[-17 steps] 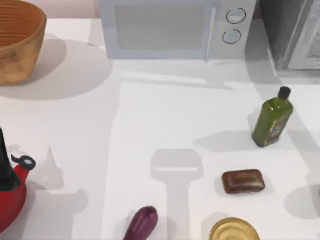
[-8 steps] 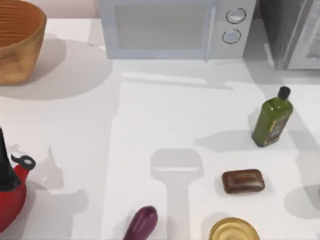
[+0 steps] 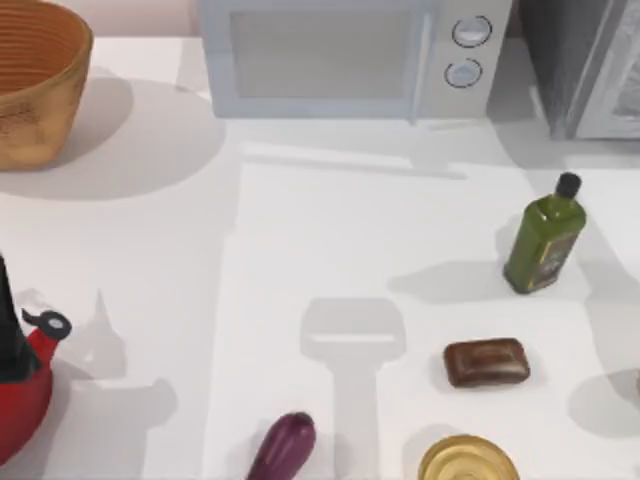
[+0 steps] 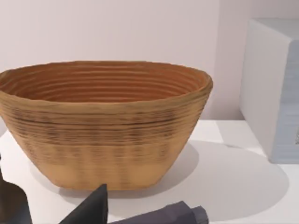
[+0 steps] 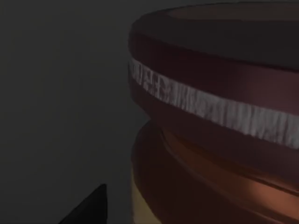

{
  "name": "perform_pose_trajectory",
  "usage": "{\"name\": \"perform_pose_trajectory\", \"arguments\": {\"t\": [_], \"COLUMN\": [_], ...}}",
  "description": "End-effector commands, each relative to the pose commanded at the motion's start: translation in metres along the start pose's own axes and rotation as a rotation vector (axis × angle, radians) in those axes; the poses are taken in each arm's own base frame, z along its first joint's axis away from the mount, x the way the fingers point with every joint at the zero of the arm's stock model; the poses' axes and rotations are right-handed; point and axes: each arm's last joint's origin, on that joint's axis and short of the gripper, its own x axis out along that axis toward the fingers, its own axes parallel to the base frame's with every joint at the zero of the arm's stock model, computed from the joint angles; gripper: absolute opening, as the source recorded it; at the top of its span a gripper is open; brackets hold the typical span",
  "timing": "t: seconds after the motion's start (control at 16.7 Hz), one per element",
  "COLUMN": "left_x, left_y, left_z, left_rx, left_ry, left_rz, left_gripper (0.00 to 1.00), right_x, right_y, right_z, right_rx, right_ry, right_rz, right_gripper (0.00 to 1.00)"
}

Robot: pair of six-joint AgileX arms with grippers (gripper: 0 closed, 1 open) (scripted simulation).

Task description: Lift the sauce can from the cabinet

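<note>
Shift of shadow only beside cabinet (image 3: 585,60) since a second ago, with sauce can (image 5: 215,116) inside its dark interior close beside fingertip (image 5: 91,207) of right gripper (image 5: 51,217), finger opening and hold impossible to tell, lift judged not begun, left gripper (image 4: 51,217) parked before basket (image 4: 103,126).

The white tabletop (image 3: 330,230) carries a woven basket (image 3: 35,80) at its far left corner, with a white microwave (image 3: 345,55) along the far edge beside it and the dark grey cabinet (image 3: 585,65) at the far right. A green bottle with a black cap (image 3: 545,238) stands toward the right, a brown bar (image 3: 487,362) nearer, then a gold-topped can (image 3: 468,460) and a purple eggplant (image 3: 283,447) at the near edge. A red kettle (image 3: 22,385) sits at the left edge.
</note>
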Motion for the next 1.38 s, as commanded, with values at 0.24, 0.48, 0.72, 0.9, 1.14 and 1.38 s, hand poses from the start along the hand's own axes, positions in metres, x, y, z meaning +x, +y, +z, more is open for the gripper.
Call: {"name": "perform_pose_trajectory", "arguments": {"t": [0.24, 0.48, 0.72, 0.9, 1.14, 1.38], "left_x": [0.0000, 0.0000, 0.0000, 0.0000, 0.0000, 0.0000], "left_y": [0.0000, 0.0000, 0.0000, 0.0000, 0.0000, 0.0000], "left_z": [0.0000, 0.0000, 0.0000, 0.0000, 0.0000, 0.0000], "left_rx": [0.000, 0.000, 0.000, 0.000, 0.000, 0.000], "left_ry": [0.000, 0.000, 0.000, 0.000, 0.000, 0.000], "left_rz": [0.000, 0.000, 0.000, 0.000, 0.000, 0.000], "left_gripper": [1.00, 1.00, 1.00, 1.00, 1.00, 1.00], "right_x": [0.0000, 0.0000, 0.0000, 0.0000, 0.0000, -0.0016], "right_y": [0.0000, 0.0000, 0.0000, 0.0000, 0.0000, 0.0010], "right_z": [0.0000, 0.0000, 0.0000, 0.0000, 0.0000, 0.0008], "right_rx": [0.000, 0.000, 0.000, 0.000, 0.000, 0.002], "right_ry": [0.000, 0.000, 0.000, 0.000, 0.000, 0.000], "right_rz": [0.000, 0.000, 0.000, 0.000, 0.000, 0.002], "right_gripper": [0.70, 0.40, 0.10, 0.00, 0.00, 0.00]}}
